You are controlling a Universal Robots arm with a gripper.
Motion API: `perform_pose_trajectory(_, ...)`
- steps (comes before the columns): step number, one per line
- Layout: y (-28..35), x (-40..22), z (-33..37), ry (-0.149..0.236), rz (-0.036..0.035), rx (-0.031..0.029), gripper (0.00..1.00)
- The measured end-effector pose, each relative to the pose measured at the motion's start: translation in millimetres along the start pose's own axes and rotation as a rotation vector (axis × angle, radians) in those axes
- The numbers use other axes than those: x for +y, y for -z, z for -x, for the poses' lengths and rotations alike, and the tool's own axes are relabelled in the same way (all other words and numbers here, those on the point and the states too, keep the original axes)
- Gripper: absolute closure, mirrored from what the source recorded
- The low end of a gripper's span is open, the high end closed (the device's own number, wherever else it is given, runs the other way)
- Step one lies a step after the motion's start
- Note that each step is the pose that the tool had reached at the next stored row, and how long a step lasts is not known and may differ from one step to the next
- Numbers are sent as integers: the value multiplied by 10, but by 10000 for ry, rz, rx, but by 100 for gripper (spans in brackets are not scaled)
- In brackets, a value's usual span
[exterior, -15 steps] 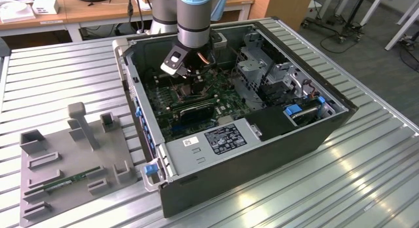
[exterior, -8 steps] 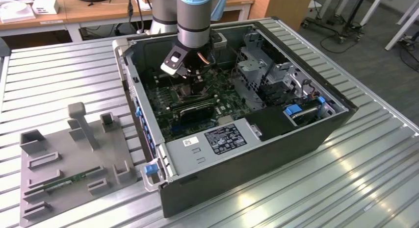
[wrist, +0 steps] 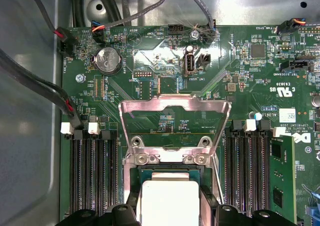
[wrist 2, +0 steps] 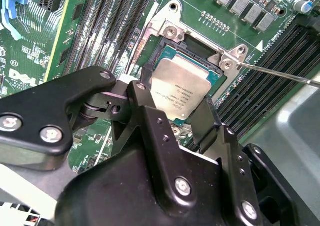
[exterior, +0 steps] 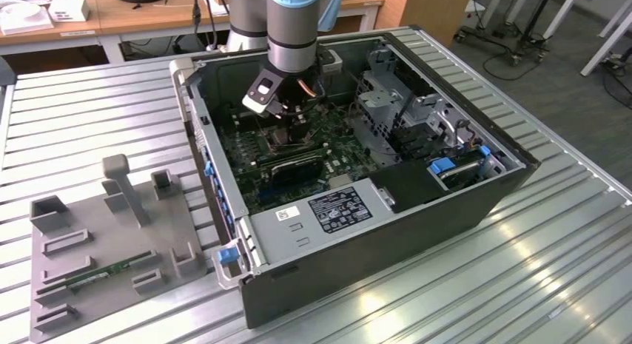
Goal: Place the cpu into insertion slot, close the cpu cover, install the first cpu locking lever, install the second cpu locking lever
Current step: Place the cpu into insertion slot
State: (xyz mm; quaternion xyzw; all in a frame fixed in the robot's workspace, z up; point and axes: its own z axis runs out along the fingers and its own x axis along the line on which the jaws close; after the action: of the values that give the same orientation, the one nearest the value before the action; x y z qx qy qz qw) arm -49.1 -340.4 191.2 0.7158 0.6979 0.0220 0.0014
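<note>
One cpu, metal top up, sits square over the insertion slot, low enough that the slot's black rim frames its far side. Whether it is fully seated I cannot tell. The tool has hold of it: fingers narrowly parted and pressed to two opposite edges of the chip, with nothing else between them. An edge grip leaves the top and underside untouched and, judging by the alignment, suits a straight drop into the slot. In the first wrist view the cpu cover stands tilted up on its hinge just beyond the slot, bare motherboard showing through its cut-out. Raised like this, it leaves the slot open from above. A thin locking lever lies swung out to one side, apart from the cover. Margins are tight. Memory slots run close along both flanks of the slot, just beside the fingers, and the hinge screws sit near the chip's far edge. Free room is mainly upward. In the exterior view the arm reaches down into the open computer case, which lies on the ribbed worktop; the case walls are well apart from the tool.
</note>
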Motion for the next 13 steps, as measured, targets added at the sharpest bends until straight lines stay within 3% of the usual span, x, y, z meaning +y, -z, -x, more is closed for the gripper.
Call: perform_pose_trajectory(13, 6, 2, -1, 0, 6, 8, 45)
